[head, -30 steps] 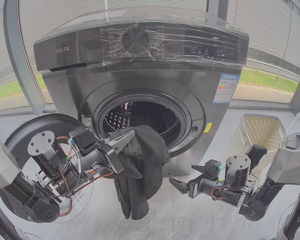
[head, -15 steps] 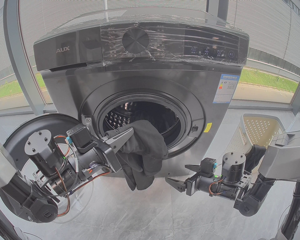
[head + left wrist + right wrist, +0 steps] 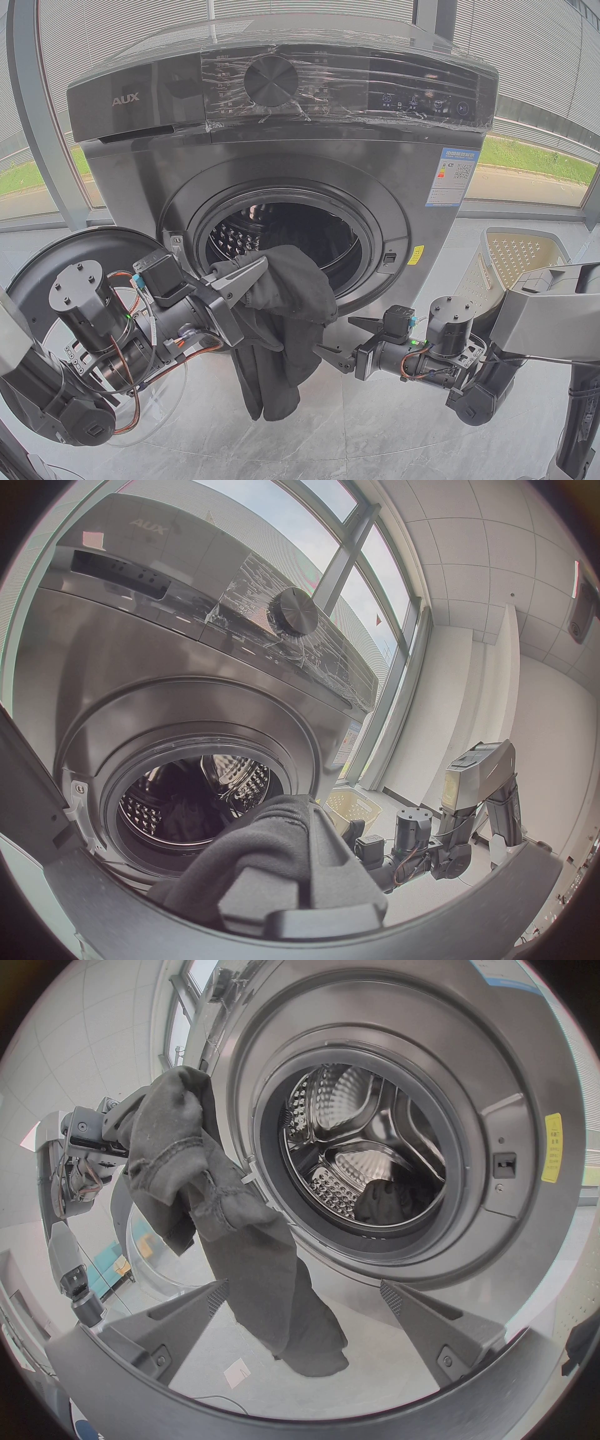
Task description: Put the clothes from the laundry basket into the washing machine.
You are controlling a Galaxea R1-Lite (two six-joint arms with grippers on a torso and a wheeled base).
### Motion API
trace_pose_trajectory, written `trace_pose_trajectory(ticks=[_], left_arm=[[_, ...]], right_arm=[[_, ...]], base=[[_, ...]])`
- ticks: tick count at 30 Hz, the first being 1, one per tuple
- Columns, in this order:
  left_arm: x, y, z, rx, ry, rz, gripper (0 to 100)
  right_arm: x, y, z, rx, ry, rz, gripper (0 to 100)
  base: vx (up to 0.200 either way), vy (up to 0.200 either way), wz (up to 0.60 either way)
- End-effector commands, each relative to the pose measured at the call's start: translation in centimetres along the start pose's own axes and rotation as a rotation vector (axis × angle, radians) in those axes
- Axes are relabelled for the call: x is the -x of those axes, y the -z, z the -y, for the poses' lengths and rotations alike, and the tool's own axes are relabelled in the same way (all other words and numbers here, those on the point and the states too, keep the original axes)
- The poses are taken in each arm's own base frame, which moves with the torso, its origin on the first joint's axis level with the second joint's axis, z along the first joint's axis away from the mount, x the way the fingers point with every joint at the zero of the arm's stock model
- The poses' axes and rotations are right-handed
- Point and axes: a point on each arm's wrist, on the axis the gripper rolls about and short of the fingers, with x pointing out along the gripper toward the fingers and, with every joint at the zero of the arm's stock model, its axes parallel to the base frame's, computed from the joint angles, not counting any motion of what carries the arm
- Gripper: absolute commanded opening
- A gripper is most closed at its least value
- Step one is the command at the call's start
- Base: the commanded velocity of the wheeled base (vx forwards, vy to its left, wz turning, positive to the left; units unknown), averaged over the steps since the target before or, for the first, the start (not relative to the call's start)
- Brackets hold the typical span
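Observation:
A dark garment point(image 3: 284, 312) hangs in front of the washing machine's open drum point(image 3: 281, 234), with my left gripper point(image 3: 244, 275) shut on its upper fold. Its loose end dangles below the door opening toward the floor. My right gripper point(image 3: 334, 337) stands open just right of the hanging cloth, low in front of the machine. In the right wrist view the garment point(image 3: 237, 1229) drapes between and ahead of the spread fingers point(image 3: 437, 1329). Another dark cloth point(image 3: 387, 1200) lies inside the drum. The laundry basket point(image 3: 519, 256) stands to the right of the machine.
The round machine door point(image 3: 75, 262) is swung open to the left, behind my left arm. Grey tiled floor point(image 3: 350, 431) spreads in front. Large windows surround the machine.
My right arm has moved left, toward the hanging garment. The garment's lower part bunched up half a second ago and now hangs long again. My left gripper has stayed about where it was.

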Motion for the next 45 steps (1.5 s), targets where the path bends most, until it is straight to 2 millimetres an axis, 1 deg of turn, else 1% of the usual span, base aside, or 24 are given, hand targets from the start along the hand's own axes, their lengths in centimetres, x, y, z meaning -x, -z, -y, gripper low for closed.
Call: trace_pose_trajectory(ticks=[1,5,12,22,30,31,35,39,42,44,45], left_arm=[[0.0,0.1,0.0,0.002,0.001,-0.004,0],[0.0,0.1,0.1,0.002,0.002,-0.004,0],[0.0,0.2,0.1,0.003,0.004,-0.007,0],[0.1,0.0,0.3,0.016,0.009,-0.002,0],[0.1,0.0,0.2,0.017,0.007,-0.002,0],[0.1,0.0,0.2,0.017,0.007,-0.002,0],[0.1,0.1,0.2,0.018,0.007,-0.003,0],[0.1,0.1,0.1,0.017,0.002,-0.004,0],[0.1,0.0,-0.1,0.017,-0.005,-0.002,0],[0.1,0.0,-0.2,0.02,-0.007,-0.002,0],[0.1,0.0,-0.2,0.023,-0.007,-0.002,0]], right_arm=[[-0.4,0.5,-0.2,-0.002,-0.016,-0.007,100],[-0.5,0.3,-0.7,0.003,-0.065,0.011,100],[-2.0,1.2,-0.1,0.011,-0.073,0.041,100],[-2.6,0.5,0.3,0.022,-0.076,0.078,100],[-3.2,0.7,-0.5,0.021,-0.103,0.08,100],[-3.1,0.8,-0.6,0.021,-0.111,0.074,0],[-3.2,0.8,-1.1,0.023,-0.137,0.07,0],[-3.1,0.9,-1.2,0.031,-0.134,0.067,0],[-2.4,1.0,-1.3,0.038,-0.13,0.05,0],[-1.8,0.4,-1.5,0.04,-0.131,0.058,0],[-1.0,-0.3,-1.8,0.041,-0.135,0.064,0]], base=[[0.0,0.0,0.0],[0.0,0.0,0.0],[0.0,0.0,0.0],[0.0,0.0,0.0],[0.0,0.0,0.0],[0.0,0.0,0.0],[0.0,0.0,0.0],[0.0,0.0,0.0],[0.0,0.0,0.0],[0.0,0.0,0.0],[0.0,0.0,0.0]])
